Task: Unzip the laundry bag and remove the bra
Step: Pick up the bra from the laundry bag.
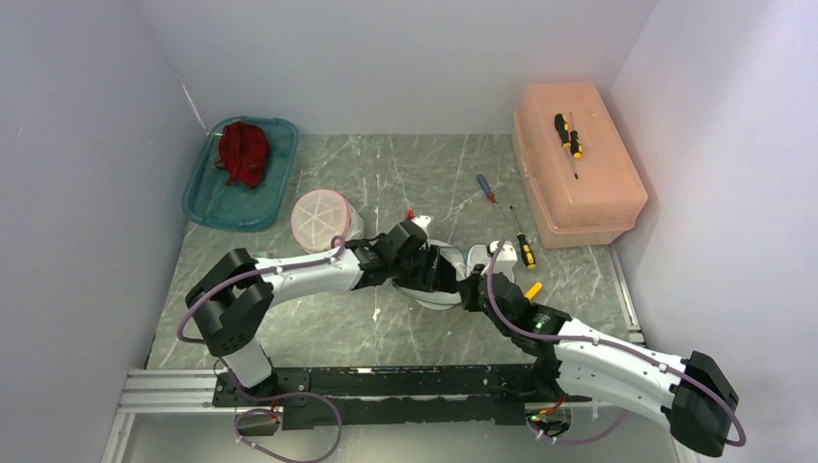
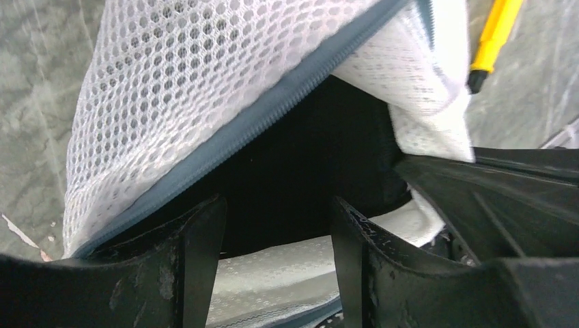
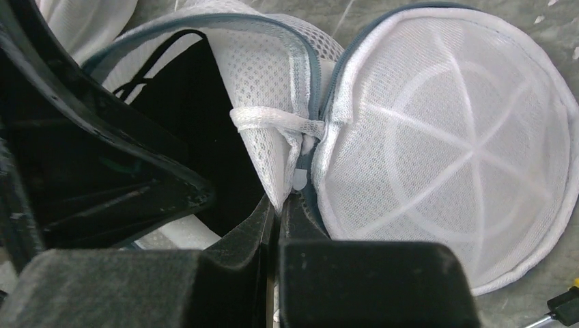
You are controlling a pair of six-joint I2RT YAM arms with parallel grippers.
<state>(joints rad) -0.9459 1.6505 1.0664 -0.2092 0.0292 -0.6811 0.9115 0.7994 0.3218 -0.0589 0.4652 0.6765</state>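
Note:
The white mesh laundry bag (image 1: 449, 256) lies mid-table with its grey-blue zipper (image 2: 273, 109) undone and its mouth gaping. Inside shows the black bra (image 2: 307, 150), also seen with its straps in the right wrist view (image 3: 205, 116). My left gripper (image 2: 276, 212) is open, its fingers pushed into the bag's mouth just in front of the bra, nothing clamped between them. On the bag's right side my right gripper (image 3: 280, 201) is shut on the bag's rim by the zipper end, beside the domed mesh half (image 3: 444, 137). From above, the two grippers (image 1: 424, 265) (image 1: 475, 285) meet at the bag.
A second round mesh bag (image 1: 323, 220) stands behind the left arm. A teal tray (image 1: 207, 207) with a red garment (image 1: 243, 152) sits at the back left. An orange toolbox (image 1: 579, 178) is at the back right. Screwdrivers (image 1: 524, 249) lie near the bag.

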